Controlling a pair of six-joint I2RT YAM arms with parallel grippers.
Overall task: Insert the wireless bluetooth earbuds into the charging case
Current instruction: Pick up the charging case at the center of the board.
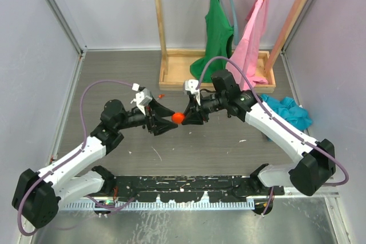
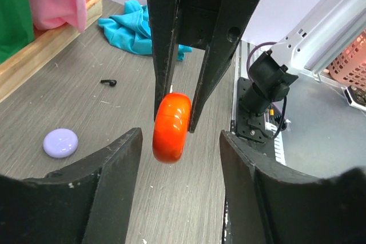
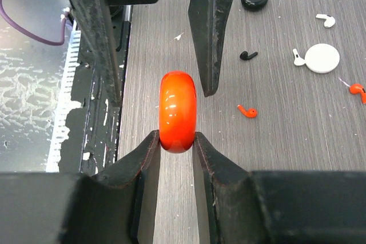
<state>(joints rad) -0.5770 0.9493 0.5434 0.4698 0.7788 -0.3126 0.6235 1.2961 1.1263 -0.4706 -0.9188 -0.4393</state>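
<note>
Red case [image 3: 177,111] (glossy) between right fingers [image 3: 140,170]

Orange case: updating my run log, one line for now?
right gripper: shut on orange case; left gripper: open, straddling it; red earbud: on table

The red case [image 3: 177,111], a glossy rounded disc, is closed and held on edge above the table, pinched by the right gripper [image 3: 176,141]. Tiny stemmed earbuds lie loose on the table: a red earbud [image 3: 247,111], a black earbud [image 3: 248,55], a white earbud [image 3: 297,57], all apart.
</note>
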